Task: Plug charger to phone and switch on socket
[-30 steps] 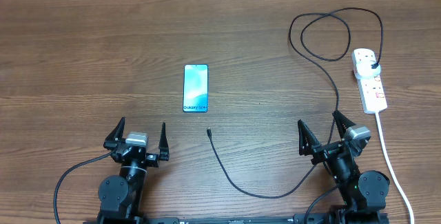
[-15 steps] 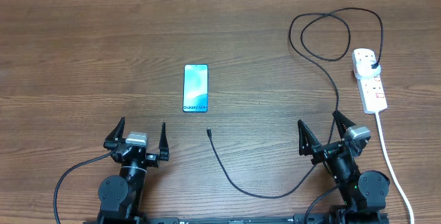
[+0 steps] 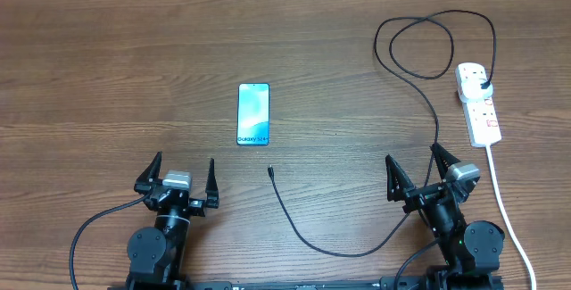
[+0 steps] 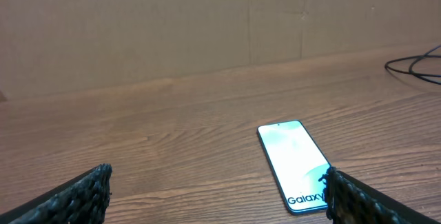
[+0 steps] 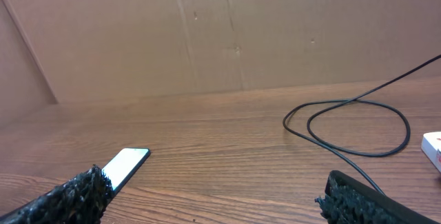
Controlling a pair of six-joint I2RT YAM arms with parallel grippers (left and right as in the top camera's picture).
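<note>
The phone [image 3: 253, 114] lies flat mid-table, screen up, "Galaxy" text at its near end; it also shows in the left wrist view [image 4: 295, 164] and the right wrist view [image 5: 124, 167]. The black charger cable [image 3: 308, 234] has its connector tip [image 3: 269, 170] just below the phone, curves past the right arm, loops [image 5: 351, 124] at the back right, and its plug [image 3: 482, 83] sits in the white socket strip [image 3: 480, 103]. My left gripper [image 3: 177, 180] is open and empty near the front edge. My right gripper [image 3: 419, 174] is open and empty, near the cable.
The strip's thick white cord [image 3: 508, 214] runs down the right side past my right arm. A brown cardboard wall [image 4: 207, 24] stands behind the wooden table [image 3: 107, 76].
</note>
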